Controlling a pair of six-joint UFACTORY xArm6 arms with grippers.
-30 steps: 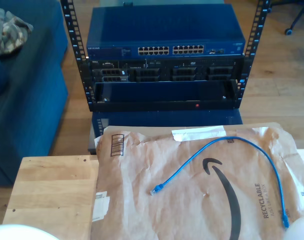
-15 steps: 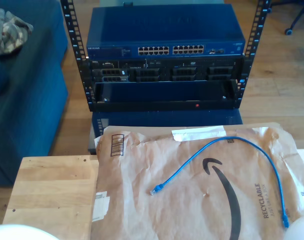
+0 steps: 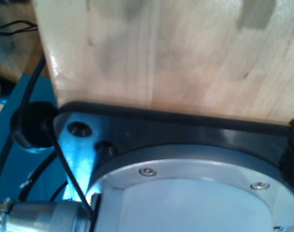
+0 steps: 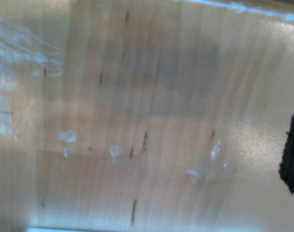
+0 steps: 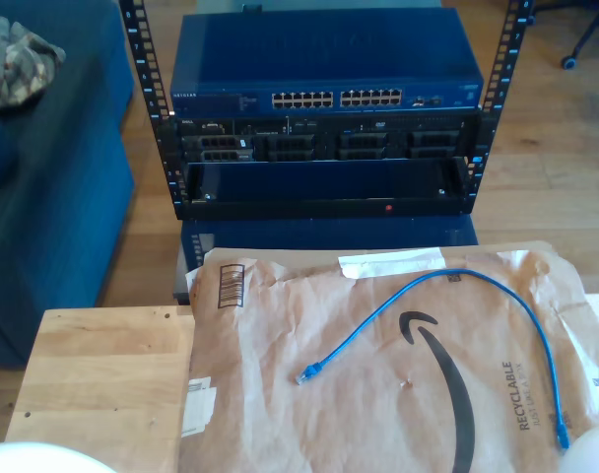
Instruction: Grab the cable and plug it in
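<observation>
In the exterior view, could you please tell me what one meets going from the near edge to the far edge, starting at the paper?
Brown paper mailer → blue cable lying on it → black rack shelf → blue network switch.

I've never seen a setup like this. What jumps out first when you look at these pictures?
The bright blue cable stands out, lying in an arch on a crumpled brown paper mailer in the exterior view, one plug near the middle and the other by that view's right edge. Behind it stands a rack with a blue network switch on top, showing a row of ports. Both wrist views look closely at pale wood.
</observation>
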